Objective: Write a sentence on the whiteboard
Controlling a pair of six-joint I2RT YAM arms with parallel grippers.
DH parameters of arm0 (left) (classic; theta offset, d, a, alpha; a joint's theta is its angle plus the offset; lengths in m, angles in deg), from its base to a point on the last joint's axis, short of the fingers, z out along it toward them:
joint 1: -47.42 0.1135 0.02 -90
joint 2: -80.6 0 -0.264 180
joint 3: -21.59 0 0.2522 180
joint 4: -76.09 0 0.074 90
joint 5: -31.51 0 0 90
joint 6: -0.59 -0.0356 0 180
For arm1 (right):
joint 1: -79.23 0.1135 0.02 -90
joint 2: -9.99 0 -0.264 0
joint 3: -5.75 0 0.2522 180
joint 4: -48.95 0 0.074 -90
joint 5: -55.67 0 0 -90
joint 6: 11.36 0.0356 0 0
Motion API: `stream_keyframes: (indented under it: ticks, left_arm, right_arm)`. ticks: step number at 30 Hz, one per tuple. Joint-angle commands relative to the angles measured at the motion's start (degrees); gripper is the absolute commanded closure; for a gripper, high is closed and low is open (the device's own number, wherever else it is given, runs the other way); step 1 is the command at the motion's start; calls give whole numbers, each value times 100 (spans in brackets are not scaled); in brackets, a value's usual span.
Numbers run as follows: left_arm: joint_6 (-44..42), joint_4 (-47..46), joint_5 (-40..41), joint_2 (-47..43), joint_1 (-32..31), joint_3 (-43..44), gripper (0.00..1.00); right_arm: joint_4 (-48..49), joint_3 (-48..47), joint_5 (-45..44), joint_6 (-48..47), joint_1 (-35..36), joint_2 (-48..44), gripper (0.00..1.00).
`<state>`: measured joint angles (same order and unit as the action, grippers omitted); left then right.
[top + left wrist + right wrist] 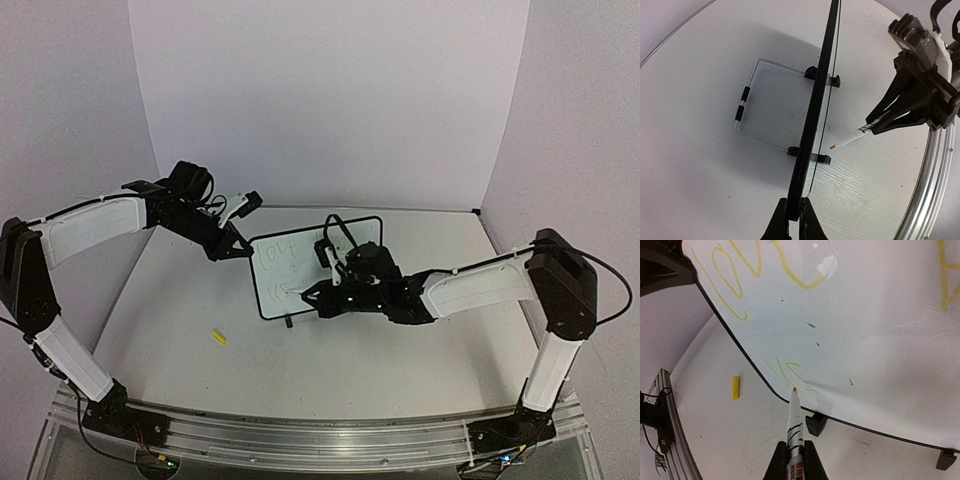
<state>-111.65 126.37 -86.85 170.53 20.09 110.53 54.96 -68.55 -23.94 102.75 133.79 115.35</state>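
The whiteboard (300, 268) stands upright mid-table on small black feet. Its writing is faint yellow-green: "love" (275, 251) above and "us" (283, 290) below, both clearer in the right wrist view (735, 280) (790, 371). My left gripper (236, 246) is shut on the board's upper left edge, seen edge-on in the left wrist view (794, 216). My right gripper (322, 294) is shut on a white marker (794, 421). The marker's orange tip (794, 389) is at the "us" strokes. I cannot tell whether it touches the board.
A small yellow marker cap (218, 337) lies on the table left of and nearer than the board; it also shows in the right wrist view (735, 387). The board's wire stand (757, 105) sticks out behind it. A metal rail (300, 435) runs along the table's near edge.
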Motion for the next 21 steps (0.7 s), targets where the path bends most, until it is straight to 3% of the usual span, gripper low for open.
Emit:
stream_keyframes:
  ticks: [1, 11, 21]
  left_arm:
    - [-220, -132, 639, -130, 44, -90, 100]
    - [-225, -130, 647, -113, 14, -100, 100]
    - [-220, -118, 692, -98, -35, -98, 100]
  right_arm:
    - [158, 278, -25, -126, -25, -711, 100]
    - [45, 806, 141, -191, -279, -1380, 100]
    - [344, 898, 735, -119, -808, -1146, 100]
